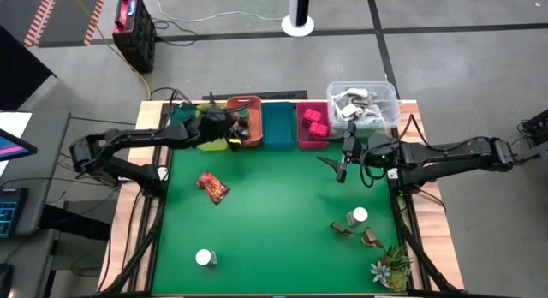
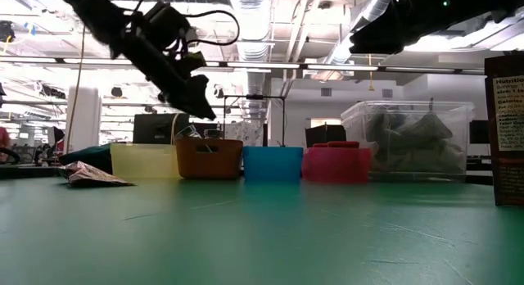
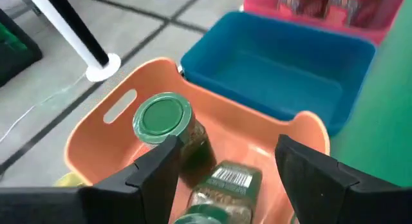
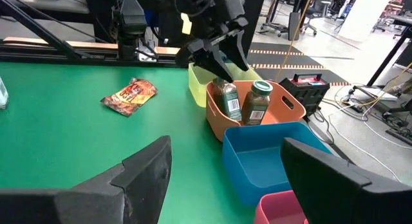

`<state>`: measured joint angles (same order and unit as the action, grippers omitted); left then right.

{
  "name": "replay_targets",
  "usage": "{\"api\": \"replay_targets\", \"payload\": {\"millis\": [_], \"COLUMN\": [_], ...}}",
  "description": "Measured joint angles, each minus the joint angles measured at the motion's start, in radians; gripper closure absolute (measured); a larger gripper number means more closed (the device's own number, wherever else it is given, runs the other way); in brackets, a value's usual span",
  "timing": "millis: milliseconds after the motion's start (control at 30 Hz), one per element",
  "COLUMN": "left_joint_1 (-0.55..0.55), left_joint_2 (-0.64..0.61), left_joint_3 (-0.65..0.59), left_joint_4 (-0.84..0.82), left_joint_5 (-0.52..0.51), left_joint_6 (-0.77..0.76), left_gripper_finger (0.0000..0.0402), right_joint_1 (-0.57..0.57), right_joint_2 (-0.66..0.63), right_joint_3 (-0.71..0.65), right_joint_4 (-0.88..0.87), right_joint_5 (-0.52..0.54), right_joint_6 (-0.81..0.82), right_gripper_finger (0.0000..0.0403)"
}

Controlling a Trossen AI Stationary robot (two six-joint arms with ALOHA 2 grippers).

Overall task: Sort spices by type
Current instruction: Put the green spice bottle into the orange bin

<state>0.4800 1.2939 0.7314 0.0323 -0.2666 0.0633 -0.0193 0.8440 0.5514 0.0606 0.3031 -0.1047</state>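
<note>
Orange bin (image 3: 116,130): two green jars (image 3: 162,118).

Lighting: even, bright overhead illumination from long ceiling strip lights (image 2: 270,27), visible as white glare bands in the low view, leaving the flat green table mat (image 1: 282,212) uniformly lit with only faint, soft shadows beneath the arms. Focus: the low view renders the near mat surface soft and the row of small coloured plastic bins (image 2: 246,162) moderately sharp, while its upper arm shapes read as dark silhouettes against the lit ceiling. Wrist views: near dark fingers (image 3: 154,179) blurred and heavily shadowed, background floor slightly smeared, mild wide-angle stretching toward the edges.
</note>
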Motion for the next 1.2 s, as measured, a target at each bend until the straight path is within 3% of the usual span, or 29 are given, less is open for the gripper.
{"api": "replay_targets", "payload": {"millis": [167, 333, 600, 900, 1200], "left_joint_1": [0.031, 0.089, 0.167, 0.169, 0.169], "left_joint_2": [-0.001, -0.001, 0.000, 0.054, 0.124], "left_joint_3": [0.133, 0.157, 0.115, 0.075, 0.075], "left_joint_4": [-0.272, -0.363, -0.295, -0.243, -0.246], "left_joint_5": [0.078, 0.131, 0.296, 0.299, 0.295], "left_joint_6": [0.035, 0.056, 0.072, 0.142, 0.163], "left_gripper_finger": [0.0159, 0.0158, 0.0131, 0.0089, 0.0108], "right_joint_1": [0.003, 0.007, 0.006, 0.007, 0.018], "right_joint_2": [0.000, 0.000, 0.000, 0.000, 0.000], "right_joint_3": [0.000, 0.000, 0.000, 0.000, 0.000], "right_joint_4": [0.000, -0.001, -0.001, 0.001, 0.004], "right_joint_5": [0.000, 0.000, 0.000, 0.000, 0.000], "right_joint_6": [0.000, 0.000, 0.000, 0.000, -0.006], "right_gripper_finger": [0.0086, 0.0086, 0.0086, 0.0086, 0.0086]}}
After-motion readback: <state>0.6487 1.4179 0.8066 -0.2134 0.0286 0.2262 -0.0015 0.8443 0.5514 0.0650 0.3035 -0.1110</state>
